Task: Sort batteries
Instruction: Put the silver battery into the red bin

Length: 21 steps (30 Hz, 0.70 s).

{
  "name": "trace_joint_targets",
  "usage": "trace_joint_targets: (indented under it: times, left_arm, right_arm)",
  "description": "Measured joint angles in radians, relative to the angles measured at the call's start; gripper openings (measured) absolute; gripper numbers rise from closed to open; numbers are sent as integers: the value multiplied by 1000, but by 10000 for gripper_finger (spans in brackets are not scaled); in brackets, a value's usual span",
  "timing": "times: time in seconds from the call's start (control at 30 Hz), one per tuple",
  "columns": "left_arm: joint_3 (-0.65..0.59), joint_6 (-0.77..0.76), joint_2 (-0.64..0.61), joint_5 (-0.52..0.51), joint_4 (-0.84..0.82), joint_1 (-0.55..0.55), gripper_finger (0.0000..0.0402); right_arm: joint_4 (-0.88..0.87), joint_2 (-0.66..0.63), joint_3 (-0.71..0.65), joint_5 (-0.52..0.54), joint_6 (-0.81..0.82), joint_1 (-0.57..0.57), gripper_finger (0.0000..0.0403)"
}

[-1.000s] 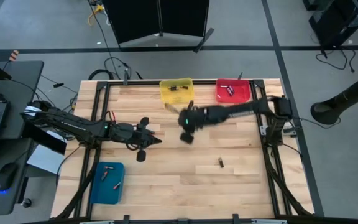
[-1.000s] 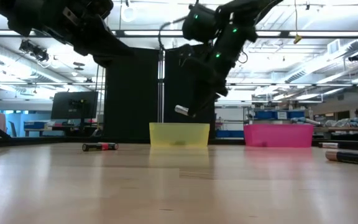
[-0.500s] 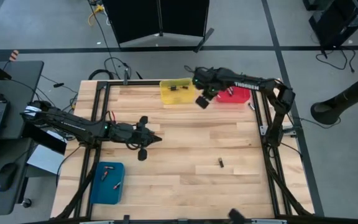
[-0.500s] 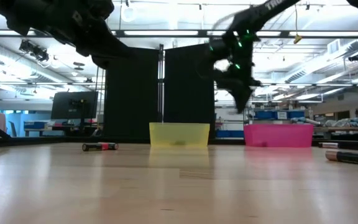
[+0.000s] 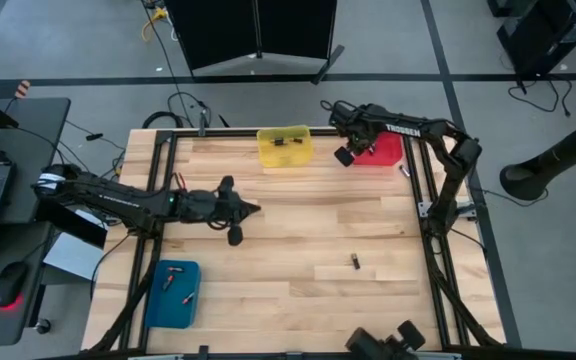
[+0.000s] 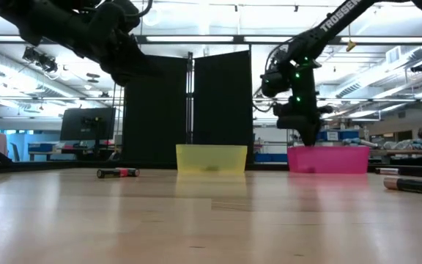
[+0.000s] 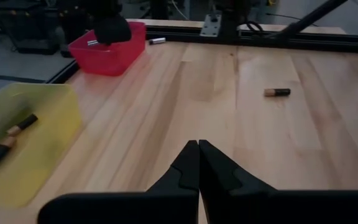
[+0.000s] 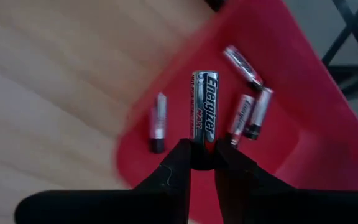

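The right gripper (image 8: 202, 163) hangs over the near edge of the red bin (image 5: 388, 152) at the table's far side, pinching an Energizer battery (image 8: 204, 118) by one end so its length sticks out past the fingertips, likely so it can fall cleanly among the four cells (image 8: 247, 112) already lying in that bin. The left gripper (image 7: 198, 163) waits above bare wood near the table's middle, fingers pressed together and holding nothing. The yellow bin (image 5: 284, 146) holds a few batteries, and the blue bin (image 5: 173, 290) by the near left corner holds others. Three loose batteries lie on the wooden table (image 5: 298, 290), one of them just beside the red bin, seemingly not yet sorted.
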Motion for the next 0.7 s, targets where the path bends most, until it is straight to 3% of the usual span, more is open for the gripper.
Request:
trace_joint_targets:
  times: [0.33,0.6,0.7]
  left_arm:
    - [0,0,0,10,-33,3,6]
    - [0,-15,0,11,-87,5,6]
    - [4,-20,0,66,-165,34,6]
  right_arm:
    - [113,0,-72,-134,-52,-125,57]
    - [143,0,-95,-200,-95,-162,95]
    - [142,0,-95,-196,-101,-160,106]
